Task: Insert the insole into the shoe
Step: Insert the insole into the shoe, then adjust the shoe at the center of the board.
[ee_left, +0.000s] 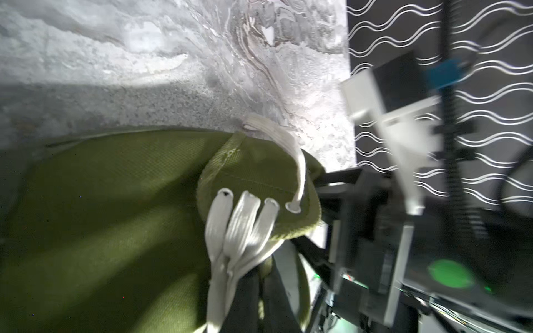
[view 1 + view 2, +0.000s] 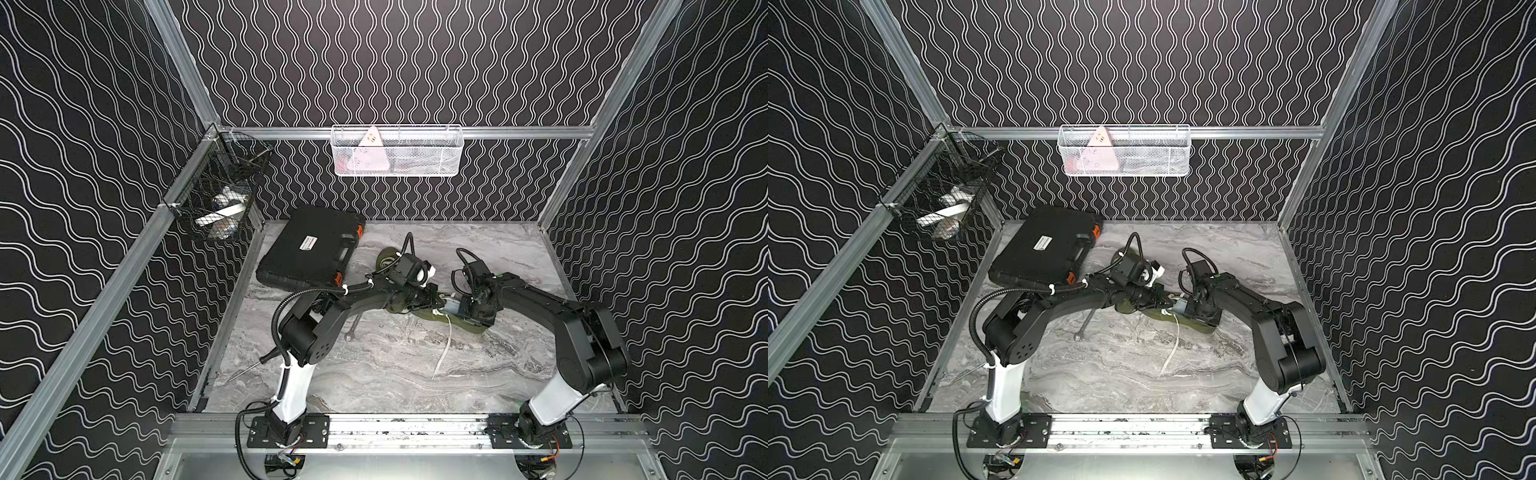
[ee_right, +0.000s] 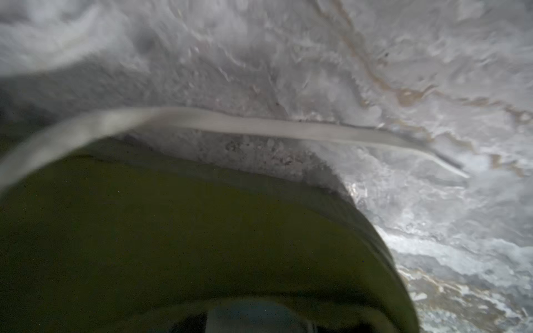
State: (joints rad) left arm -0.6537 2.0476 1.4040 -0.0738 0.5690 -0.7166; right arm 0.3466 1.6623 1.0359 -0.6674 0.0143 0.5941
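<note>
An olive green shoe lies mid-table under both grippers. It fills the left wrist view and the right wrist view. My left gripper is shut on the edge of the shoe's upper by the tongue. White laces drape over it. My right gripper reaches into the shoe's opening from the right. It is part open at a blue-grey piece that looks like the insole. Most of that piece is hidden. One loose lace trails toward the front.
A black tool case lies at the back left. An olive rounded piece with ring marks lies behind the left wrist. A wrench and a screwdriver lie near the left arm. A black basket and a white one hang on the walls.
</note>
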